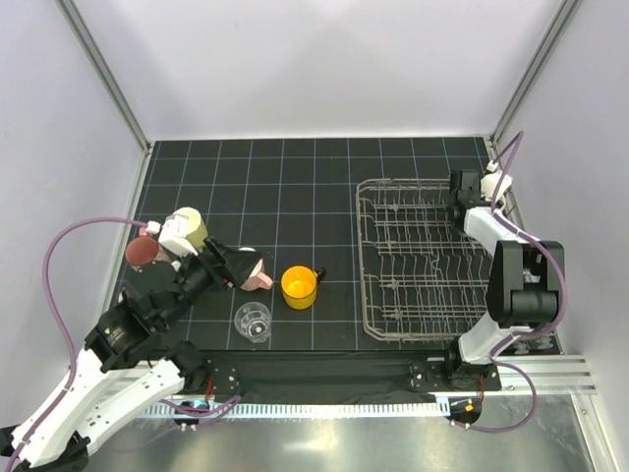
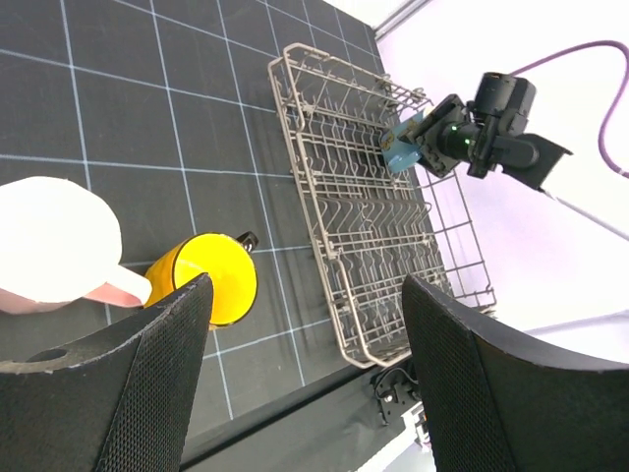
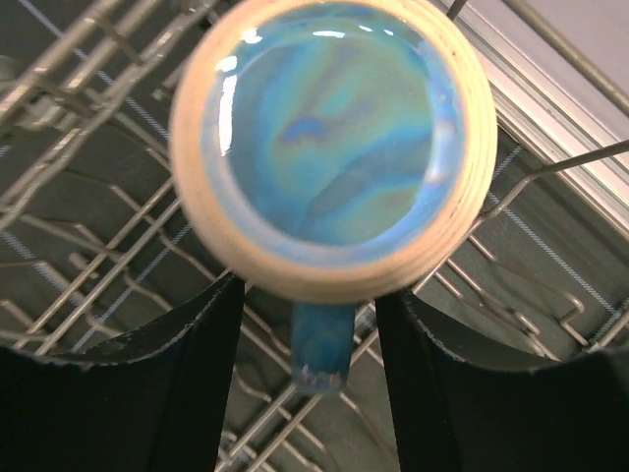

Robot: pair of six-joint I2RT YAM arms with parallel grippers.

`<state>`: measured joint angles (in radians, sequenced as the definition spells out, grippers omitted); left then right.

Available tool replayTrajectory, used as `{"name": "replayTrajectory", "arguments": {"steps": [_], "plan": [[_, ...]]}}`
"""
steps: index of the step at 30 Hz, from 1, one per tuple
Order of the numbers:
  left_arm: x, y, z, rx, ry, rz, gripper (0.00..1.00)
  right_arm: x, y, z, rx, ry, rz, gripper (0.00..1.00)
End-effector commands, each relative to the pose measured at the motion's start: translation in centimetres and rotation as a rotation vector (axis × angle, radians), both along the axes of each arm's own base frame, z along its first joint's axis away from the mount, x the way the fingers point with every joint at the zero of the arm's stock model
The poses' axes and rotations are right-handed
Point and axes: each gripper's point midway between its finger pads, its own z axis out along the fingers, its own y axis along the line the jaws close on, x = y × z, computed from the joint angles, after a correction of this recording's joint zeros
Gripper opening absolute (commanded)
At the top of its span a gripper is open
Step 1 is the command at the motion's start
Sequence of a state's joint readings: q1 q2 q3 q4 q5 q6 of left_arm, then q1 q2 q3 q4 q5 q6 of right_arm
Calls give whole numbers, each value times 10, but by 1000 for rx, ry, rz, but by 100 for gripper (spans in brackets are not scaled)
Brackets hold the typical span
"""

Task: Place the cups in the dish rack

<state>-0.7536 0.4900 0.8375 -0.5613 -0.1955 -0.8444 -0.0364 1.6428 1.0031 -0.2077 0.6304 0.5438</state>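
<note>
The dish rack [image 1: 362, 258] sits at the right of the mat. At its far right corner my right gripper [image 1: 460, 197] hangs over a blue cup [image 3: 334, 128] that rests bottom-up on the rack's wires [image 3: 88, 226]. The cup's handle [image 3: 322, 344] lies between the open fingers with a gap on each side. My left gripper [image 1: 236, 264] is open and empty beside a pink cup [image 1: 257, 277] lying on its side. An orange-yellow cup [image 1: 298, 286] and a clear glass tumbler [image 1: 253, 321] stand nearby. Pale yellow [image 1: 192, 228] and maroon [image 1: 141, 250] cups sit behind the left arm.
The left wrist view shows the pink cup [image 2: 54, 241] and the orange-yellow cup [image 2: 211, 275] left of its fingers, with the rack [image 2: 334, 197] and the right gripper [image 2: 432, 138] beyond. White walls enclose the black gridded mat [image 1: 285, 187].
</note>
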Motion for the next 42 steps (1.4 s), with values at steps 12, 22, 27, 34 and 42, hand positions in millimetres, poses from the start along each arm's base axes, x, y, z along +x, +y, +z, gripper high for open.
{"name": "replayTrajectory", "arguments": {"steps": [12, 22, 27, 34, 42], "plan": [[-3, 26, -14, 203, 154, 88, 80, -42, 50, 82, 43, -153, 228, 59], [6, 25, -46, 406, 318, 96, 89, -75, 171, 102, 212, -98, 656, 70], [11, 24, -66, 433, 383, 138, 90, -93, 217, 113, 211, -61, 808, 80], [15, 36, -77, 382, 425, 277, 89, -96, 222, 126, 199, -10, 806, 90], [20, 55, -97, 411, 482, 418, 88, -111, 245, 130, 247, -22, 1006, 89]]}}
